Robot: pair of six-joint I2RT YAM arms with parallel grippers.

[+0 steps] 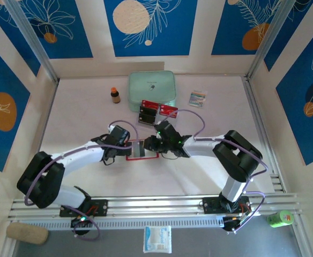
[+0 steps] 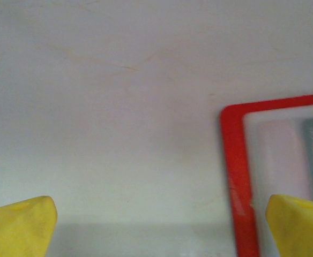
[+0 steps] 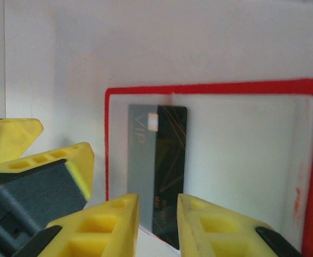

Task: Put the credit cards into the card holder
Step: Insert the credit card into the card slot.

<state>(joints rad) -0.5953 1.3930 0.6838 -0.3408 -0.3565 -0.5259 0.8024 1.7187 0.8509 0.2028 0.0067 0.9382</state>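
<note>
Your right gripper [image 3: 158, 219] barely parted, left gripper [image 2: 159, 225] gaping, slide the credit card [image 3: 157, 155] toward nine o'clock into the card holder [image 3: 210, 88].

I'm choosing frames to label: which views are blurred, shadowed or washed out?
Top external: evenly lit and sharp, but the card holder is tiny. Left wrist: soft all over, fingertips blurred, a grey shadow band between them. Right wrist: the near fingers are out of focus, while the card is sharp enough to read VIP.
</note>
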